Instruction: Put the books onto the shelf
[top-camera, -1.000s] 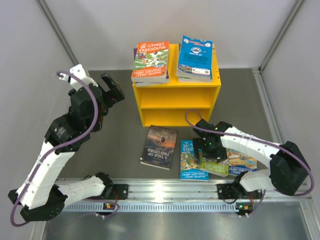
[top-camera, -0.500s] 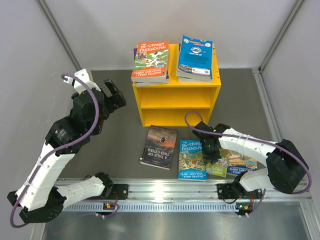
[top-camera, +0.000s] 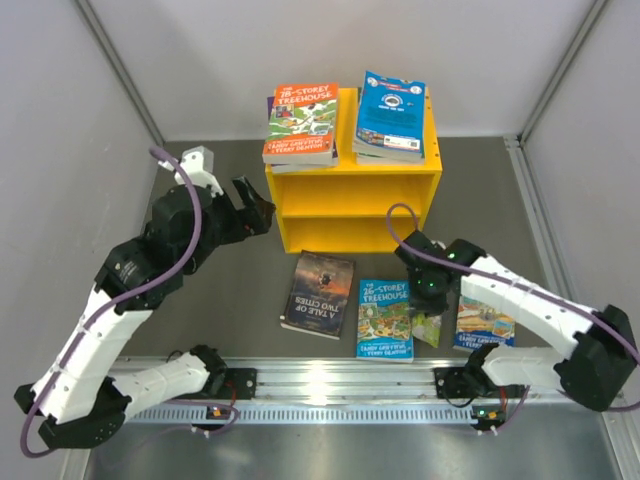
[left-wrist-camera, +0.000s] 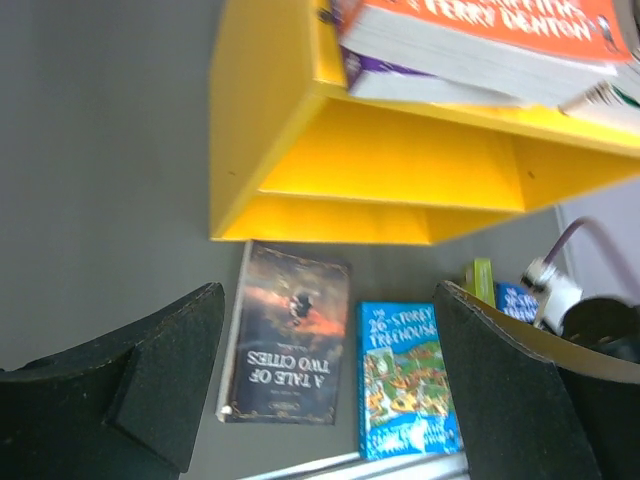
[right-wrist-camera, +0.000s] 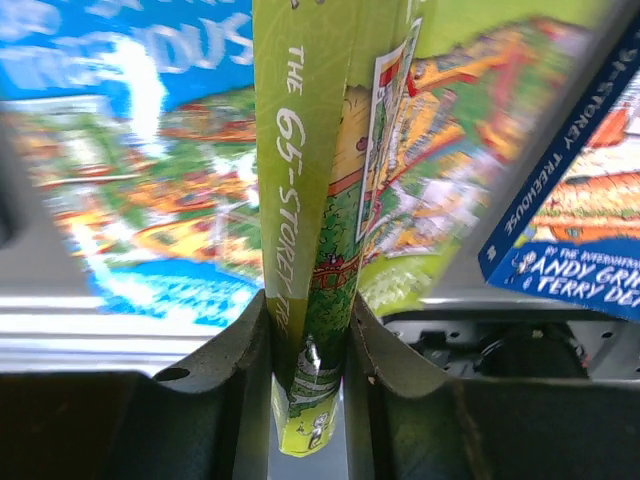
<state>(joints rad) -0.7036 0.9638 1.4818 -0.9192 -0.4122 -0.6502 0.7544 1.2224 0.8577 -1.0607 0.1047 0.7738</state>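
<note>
The yellow shelf (top-camera: 352, 195) stands at the back with an orange book (top-camera: 302, 122) and a blue book (top-camera: 391, 115) stacked on its top. On the table in front lie a dark book (top-camera: 319, 294), a blue Treehouse book (top-camera: 385, 318) and another book (top-camera: 485, 320) at the right. My right gripper (top-camera: 428, 290) is shut on a green book (right-wrist-camera: 320, 200), gripping it at the spine edge so it hangs tilted just above the table. My left gripper (top-camera: 255, 212) hovers open beside the shelf's left side, high above the table.
A metal rail (top-camera: 330, 375) runs along the near edge, close in front of the lying books. Grey walls close in on both sides. The shelf's two compartments (left-wrist-camera: 400, 160) hold nothing that I can see.
My right gripper has closed on the green book and raised it off the others. My left arm has swung right, toward the shelf's left side.
</note>
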